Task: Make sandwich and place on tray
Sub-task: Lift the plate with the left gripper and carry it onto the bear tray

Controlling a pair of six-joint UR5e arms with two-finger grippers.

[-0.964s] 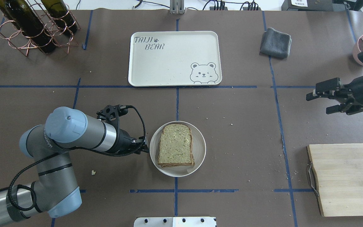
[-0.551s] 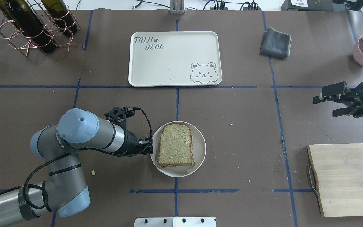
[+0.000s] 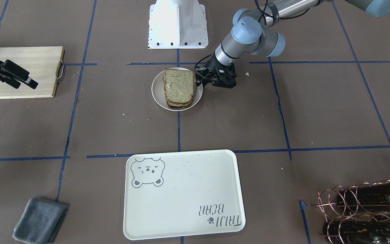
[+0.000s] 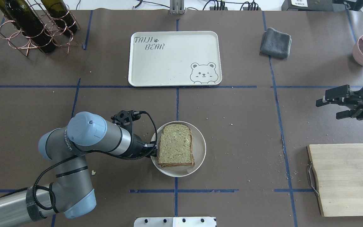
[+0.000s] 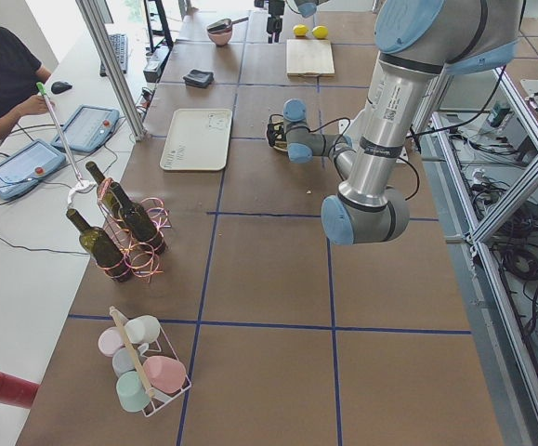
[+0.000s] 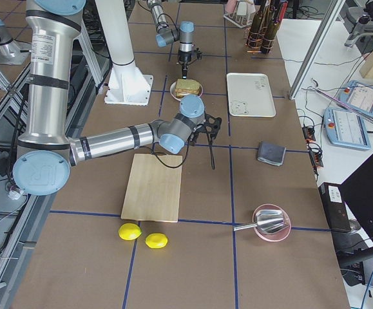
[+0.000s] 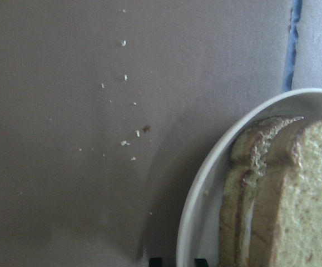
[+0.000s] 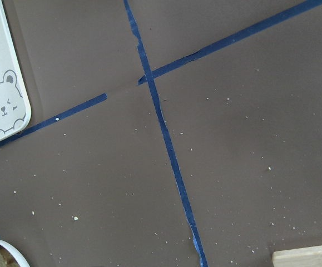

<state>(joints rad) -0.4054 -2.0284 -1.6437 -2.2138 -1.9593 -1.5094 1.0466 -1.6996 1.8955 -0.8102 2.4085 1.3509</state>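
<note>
The sandwich is two greenish-beige slices stacked on a small round off-white plate at the table's middle; the egg is hidden. It also shows in the front view and the left wrist view. My left gripper is low at the plate's left rim, open by a narrow gap, one fingertip outside the rim and one inside. The cream tray with the bear drawing lies beyond the plate, nothing on it. My right gripper is open and empty, raised at the far right.
A wooden cutting board lies at the front right. A grey cloth is right of the tray. A copper rack with wine bottles stands at the back left, a pink bowl at the back right. Two lemons lie to the right of the board.
My left arm has moved right, bringing the gripper up to the plate's left rim. My right gripper has drawn back to the right. The plate and sandwich have not moved.
</note>
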